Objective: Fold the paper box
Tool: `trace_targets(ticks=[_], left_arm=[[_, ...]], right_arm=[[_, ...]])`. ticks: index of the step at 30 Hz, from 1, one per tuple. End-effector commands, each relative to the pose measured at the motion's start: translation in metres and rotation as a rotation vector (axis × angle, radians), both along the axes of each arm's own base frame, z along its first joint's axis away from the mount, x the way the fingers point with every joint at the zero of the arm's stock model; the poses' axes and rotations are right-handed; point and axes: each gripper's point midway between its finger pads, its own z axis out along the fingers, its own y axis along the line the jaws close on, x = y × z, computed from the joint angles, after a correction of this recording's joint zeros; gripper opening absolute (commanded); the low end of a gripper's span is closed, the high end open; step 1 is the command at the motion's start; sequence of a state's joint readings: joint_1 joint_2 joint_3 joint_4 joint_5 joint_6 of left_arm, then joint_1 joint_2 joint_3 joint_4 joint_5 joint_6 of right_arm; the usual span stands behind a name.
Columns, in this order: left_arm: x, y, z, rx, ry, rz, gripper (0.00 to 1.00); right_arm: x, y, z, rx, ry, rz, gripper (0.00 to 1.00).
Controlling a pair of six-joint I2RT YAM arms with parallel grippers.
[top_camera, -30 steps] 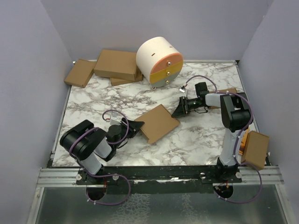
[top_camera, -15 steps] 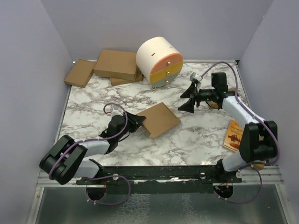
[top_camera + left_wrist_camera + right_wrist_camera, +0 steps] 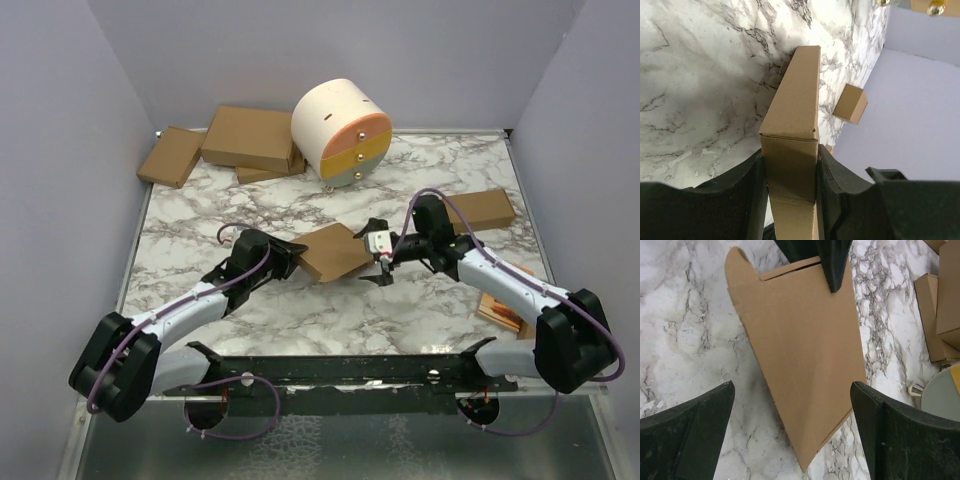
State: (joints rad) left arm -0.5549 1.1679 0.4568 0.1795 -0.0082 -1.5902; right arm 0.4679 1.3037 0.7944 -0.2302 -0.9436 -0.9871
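Gotta square the wide-open right gripper (image 3: 792, 387) around the free corner of the paper box (image 3: 800, 340) before pinching, with the left gripper (image 3: 790, 150) clamped on the other end as anchor.

free: table (image 3: 340, 305) before paper box (image 3: 335, 252) | blocked: round drawer unit (image 3: 335, 125), cartons (image 3: 248, 137) behind

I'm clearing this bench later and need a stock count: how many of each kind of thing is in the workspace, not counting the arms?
Paper box: 1
Other brown cartons: 5
Round drawer unit: 1
Flat orange item: 1
Total: 8
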Motion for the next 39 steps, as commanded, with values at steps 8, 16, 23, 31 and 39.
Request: trace_targets(ticks=[8, 16, 23, 31, 39], left_arm=[[-0.001, 0.020, 0.008, -0.084, 0.121, 0.113, 0.19], [-0.001, 0.019, 0.012, -0.109, 0.116, 0.106, 0.19], [0.000, 0.019, 0.014, -0.121, 0.109, 0.107, 0.19], [-0.001, 0.018, 0.017, -0.142, 0.100, 0.105, 0.34], [-0.004, 0.023, 0.022, -0.124, 0.098, 0.114, 0.65]], right_arm=[[0.027, 0.026, -0.020, -0.098, -0.374, -0.160, 0.98], [0.027, 0.046, -0.031, -0.106, -0.430, -0.201, 0.77], [0.025, 0.051, -0.036, -0.108, -0.438, -0.201, 0.59], [0.026, 0.052, -0.031, -0.094, -0.416, -0.222, 0.40], [0.031, 0.054, -0.019, -0.052, -0.332, -0.298, 0.36]])
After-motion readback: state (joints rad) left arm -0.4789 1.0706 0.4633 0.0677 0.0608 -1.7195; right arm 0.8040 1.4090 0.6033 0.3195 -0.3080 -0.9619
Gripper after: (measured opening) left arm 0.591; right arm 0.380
